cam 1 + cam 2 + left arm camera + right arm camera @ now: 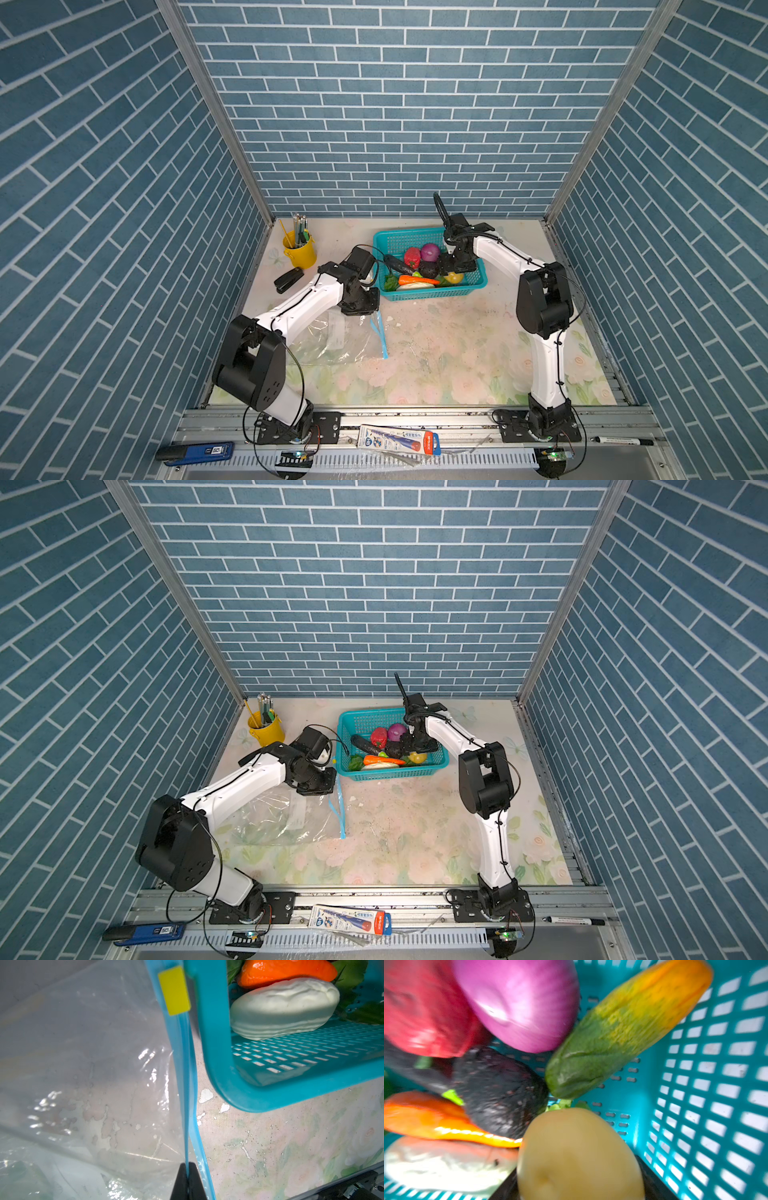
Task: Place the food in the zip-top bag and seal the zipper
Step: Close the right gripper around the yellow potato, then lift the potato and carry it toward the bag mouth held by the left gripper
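left gripper (188,1169) clamps the zipper (186,1084); yellow potato (577,1147) lies between the jaws of the right gripper (579,1187), grip unclear.

Clear crinkly plastic bag (83,1084), smooth teal plastic basket (218,1043), glossy carrot (286,970), matt ridged radish (284,1007)

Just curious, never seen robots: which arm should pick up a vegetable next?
Right. The right end effector hangs in the basket over the yellow potato; the left end effector is shut on the zipper.
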You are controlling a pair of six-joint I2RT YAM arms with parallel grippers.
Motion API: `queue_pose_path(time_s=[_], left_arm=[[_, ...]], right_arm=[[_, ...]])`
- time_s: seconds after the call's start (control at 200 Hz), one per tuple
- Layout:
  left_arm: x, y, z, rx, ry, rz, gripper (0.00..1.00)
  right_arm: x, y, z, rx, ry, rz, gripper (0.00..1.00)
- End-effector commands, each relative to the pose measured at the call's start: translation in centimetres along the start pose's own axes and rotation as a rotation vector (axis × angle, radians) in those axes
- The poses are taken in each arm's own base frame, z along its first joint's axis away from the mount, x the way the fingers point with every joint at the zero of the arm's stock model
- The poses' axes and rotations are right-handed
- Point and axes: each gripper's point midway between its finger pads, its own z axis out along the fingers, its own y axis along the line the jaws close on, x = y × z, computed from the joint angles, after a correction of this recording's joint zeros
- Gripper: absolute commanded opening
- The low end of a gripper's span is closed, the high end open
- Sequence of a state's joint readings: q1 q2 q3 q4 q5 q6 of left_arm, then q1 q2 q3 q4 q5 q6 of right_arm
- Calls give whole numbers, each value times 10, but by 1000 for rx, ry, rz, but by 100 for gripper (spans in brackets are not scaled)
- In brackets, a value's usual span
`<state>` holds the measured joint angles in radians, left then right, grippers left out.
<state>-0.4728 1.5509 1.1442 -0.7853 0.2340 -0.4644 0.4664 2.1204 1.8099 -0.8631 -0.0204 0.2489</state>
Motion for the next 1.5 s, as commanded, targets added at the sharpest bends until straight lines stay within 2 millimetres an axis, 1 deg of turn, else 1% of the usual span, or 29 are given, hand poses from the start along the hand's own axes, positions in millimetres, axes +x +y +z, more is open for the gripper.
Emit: queue_pose_path(time_s=[0.0,0.095,0.12,0.27,0.345,0.53,0.655,0.78,0.95,1.205,1.325,1.495], left_arm=[[-2,-8,-8,21,-5,3,0],[-1,-9,-8,26,-2,2,0],[-2,-9,-8,27,-2,3,0],[-3,-12,-9,38,0,0,0],[-4,-14,-10,44,0,-1,0],[-5,-15,-13,47,0,-3,0],[-5,-17,-16,51,0,-2,0],[-6,-18,-20,57,-5,-2,0],[-5,-20,-24,68,-12,-9,0],[-4,-25,-31,93,-22,-17,0],[-2,-25,-36,98,-29,-16,0],[-2,-28,-41,116,-40,-21,0]], right_arm=[[3,6,-17,-54,-19,45,68],[2,7,-24,-69,-38,52,68],[2,13,-26,-104,-40,54,68],[-1,18,-32,-144,-62,68,67],[-2,23,-36,-175,-76,71,66],[-6,33,-58,-244,-148,69,64],[-3,44,-73,-305,-197,61,62],[5,58,-84,-365,-244,27,61],[23,88,-89,-442,-278,-53,60],[53,144,-89,-577,-291,-170,59],[61,163,-85,-625,-285,-187,58],[65,189,-81,-708,-265,-192,56]])
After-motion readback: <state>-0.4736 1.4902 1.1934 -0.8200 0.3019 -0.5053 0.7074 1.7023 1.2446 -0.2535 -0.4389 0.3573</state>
